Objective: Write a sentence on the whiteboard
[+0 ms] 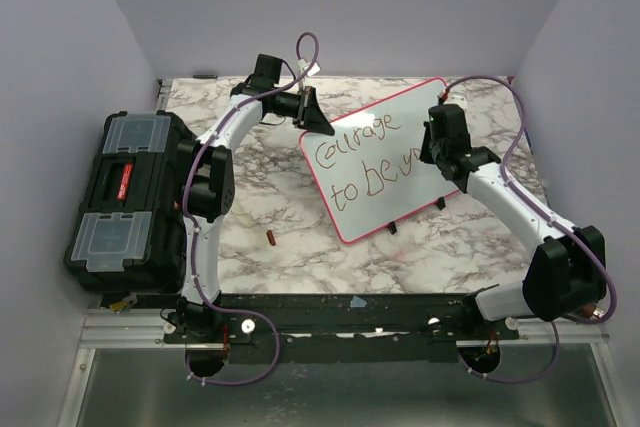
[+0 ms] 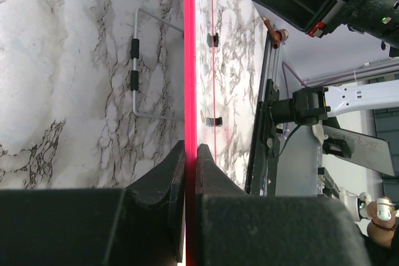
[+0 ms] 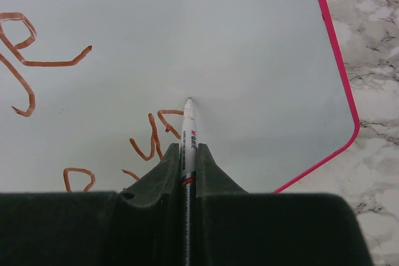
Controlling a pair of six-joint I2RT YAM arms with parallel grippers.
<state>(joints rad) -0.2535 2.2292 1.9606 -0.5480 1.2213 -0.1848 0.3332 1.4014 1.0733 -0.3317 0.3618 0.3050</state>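
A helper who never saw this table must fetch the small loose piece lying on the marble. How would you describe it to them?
Find the black toolbox at the table's left and the pink-rimmed whiteboard in the middle. On the bare marble between them, just right of the left arm, lies a short reddish-brown stub. It is tiny and touches neither arm nor board.

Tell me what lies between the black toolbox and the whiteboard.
Top view: the left arm stands beside the toolbox, then bare marble table up to the whiteboard; a small reddish piece lies on it nearer the front.
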